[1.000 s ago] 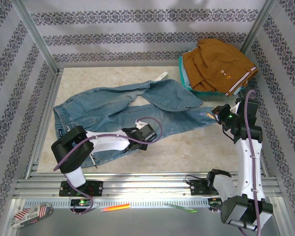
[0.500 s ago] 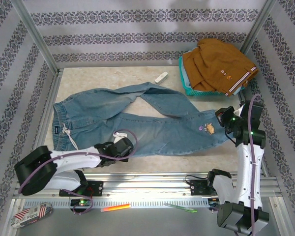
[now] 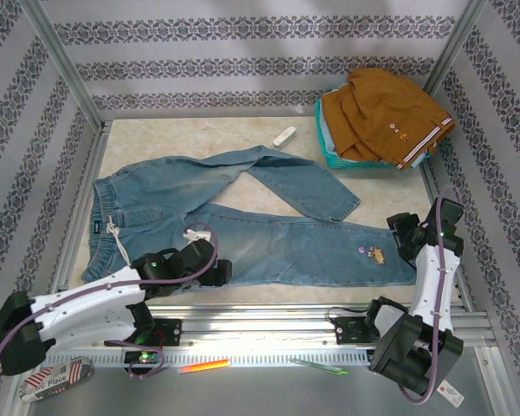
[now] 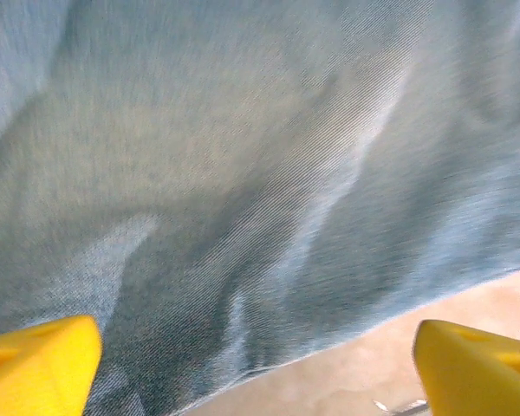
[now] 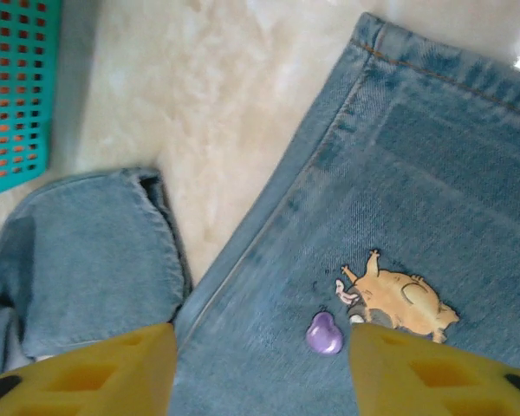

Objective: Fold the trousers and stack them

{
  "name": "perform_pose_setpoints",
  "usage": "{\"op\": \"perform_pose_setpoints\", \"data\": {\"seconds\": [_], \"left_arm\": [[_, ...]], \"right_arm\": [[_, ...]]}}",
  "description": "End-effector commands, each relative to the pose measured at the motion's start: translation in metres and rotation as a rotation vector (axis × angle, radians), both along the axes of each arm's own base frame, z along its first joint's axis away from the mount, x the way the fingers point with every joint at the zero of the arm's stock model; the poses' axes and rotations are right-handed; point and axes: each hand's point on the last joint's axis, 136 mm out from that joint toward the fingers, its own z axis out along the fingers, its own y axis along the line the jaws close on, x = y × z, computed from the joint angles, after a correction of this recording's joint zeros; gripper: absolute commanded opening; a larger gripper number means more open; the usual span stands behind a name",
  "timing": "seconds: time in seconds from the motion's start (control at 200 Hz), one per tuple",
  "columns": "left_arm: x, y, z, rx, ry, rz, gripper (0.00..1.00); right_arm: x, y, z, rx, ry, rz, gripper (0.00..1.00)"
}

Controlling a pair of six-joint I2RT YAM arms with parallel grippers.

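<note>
Just past the aluminium rail (image 3: 260, 325), the left gripper (image 3: 224, 272) and right gripper (image 3: 400, 230) hang released, fingers apart, over the near leg of the trousers (image 3: 269, 243). These lie spread across the beige marbled desk (image 3: 199, 139), waistband left, far leg bent. Beyond, a teal basket (image 3: 329, 158) holding a brown garment (image 3: 381, 113) sits at the far right, before walls (image 3: 243, 61) papered in grey patterned stripes.

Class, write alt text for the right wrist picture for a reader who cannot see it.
One leg of the light blue trousers lies on a pale table, a cartoon animal patch near its hem. The open right pincer hovers above it; the other leg's cuff and a teal basket lie left.
</note>
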Motion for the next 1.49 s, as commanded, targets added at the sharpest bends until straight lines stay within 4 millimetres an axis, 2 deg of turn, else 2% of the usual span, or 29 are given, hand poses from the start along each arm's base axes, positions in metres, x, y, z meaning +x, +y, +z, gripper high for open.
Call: {"op": "perform_pose_setpoints", "data": {"seconds": [0.0, 0.09, 0.125, 0.315, 0.38, 0.445, 0.57, 0.704, 0.824, 0.949, 1.034, 1.149, 1.214, 1.299, 1.389, 1.489], "left_arm": [[0.007, 0.023, 0.035, 0.057, -0.087, 0.022, 1.00], [0.019, 0.035, 0.044, 0.062, -0.096, 0.060, 1.00], [0.024, 0.038, 0.044, 0.053, -0.087, 0.075, 1.00], [0.062, 0.048, 0.034, -0.047, -0.069, 0.210, 1.00], [0.074, 0.056, 0.024, -0.063, -0.067, 0.279, 1.00], [0.083, 0.067, 0.012, -0.071, -0.063, 0.346, 1.00], [0.084, 0.092, -0.020, -0.033, -0.013, 0.465, 1.00], [0.065, 0.108, -0.050, -0.024, 0.061, 0.533, 1.00], [0.047, 0.115, -0.058, -0.030, 0.087, 0.559, 1.00], [0.028, 0.121, -0.060, -0.052, 0.111, 0.585, 0.98], [0.024, 0.119, -0.050, -0.094, 0.109, 0.593, 0.94], [0.040, 0.112, -0.006, -0.151, 0.003, 0.555, 0.92], [0.056, 0.111, 0.021, -0.138, -0.064, 0.529, 0.93], [0.081, 0.113, 0.047, -0.061, -0.111, 0.506, 0.96], [0.110, 0.111, 0.054, -0.030, -0.099, 0.493, 0.98], [0.138, 0.107, 0.049, -0.050, -0.082, 0.499, 0.98]], "right_arm": [[0.024, 0.017, 0.035, -0.006, -0.122, 0.119, 0.58], [0.025, 0.043, 0.033, 0.013, -0.122, 0.205, 0.58], [0.026, 0.058, 0.029, 0.036, -0.125, 0.244, 0.58], [0.023, 0.174, -0.002, 0.047, -0.123, 0.549, 0.53], [0.021, 0.210, -0.013, 0.021, -0.118, 0.651, 0.53], [0.021, 0.236, -0.027, -0.012, -0.076, 0.741, 0.52], [0.018, 0.264, -0.065, -0.014, 0.044, 0.858, 0.50], [0.004, 0.256, -0.101, -0.047, 0.141, 0.879, 0.49], [-0.018, 0.238, -0.121, -0.035, 0.210, 0.865, 0.50], [-0.037, 0.218, -0.124, -0.004, 0.254, 0.836, 0.52], [-0.038, 0.201, -0.114, 0.004, 0.247, 0.801, 0.53], [-0.011, 0.183, -0.071, 0.006, 0.119, 0.756, 0.56], [0.014, 0.170, -0.041, -0.043, 0.046, 0.722, 0.57], [0.042, 0.147, -0.016, -0.104, 0.013, 0.654, 0.60], [0.068, 0.129, -0.018, -0.063, 0.018, 0.562, 0.61], [0.087, 0.133, -0.032, 0.047, 0.044, 0.538, 0.60]]}}
